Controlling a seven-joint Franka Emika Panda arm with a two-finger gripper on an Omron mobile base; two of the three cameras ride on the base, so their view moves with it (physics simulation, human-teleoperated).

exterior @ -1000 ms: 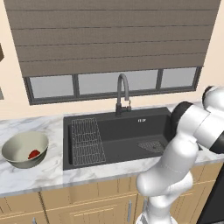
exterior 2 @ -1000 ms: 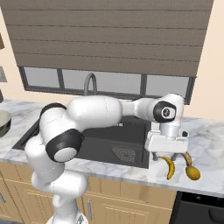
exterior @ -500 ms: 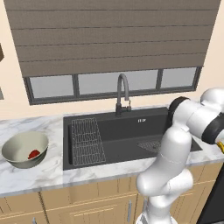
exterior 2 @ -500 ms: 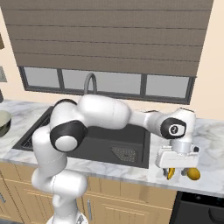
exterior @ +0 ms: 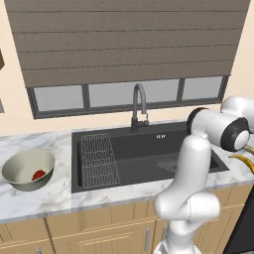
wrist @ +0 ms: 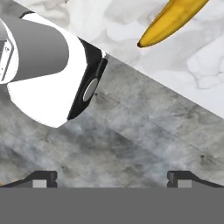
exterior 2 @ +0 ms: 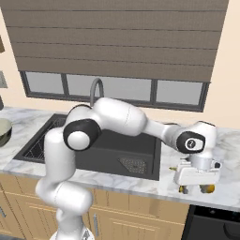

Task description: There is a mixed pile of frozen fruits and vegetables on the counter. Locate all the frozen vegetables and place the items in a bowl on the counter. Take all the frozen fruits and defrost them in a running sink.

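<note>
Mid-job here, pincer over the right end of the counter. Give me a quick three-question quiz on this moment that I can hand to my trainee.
1. True or false: the bowl holds a red piece.
2. Where does the wire rack lie? A) in the left part of the sink B) on the counter C) in the bowl
3. How do the fingers of the pincer stand, and do they hold anything?

Key
1. True.
2. A.
3. Wide apart, with nothing between them; a banana lies on the marble ahead of the hand.
</note>
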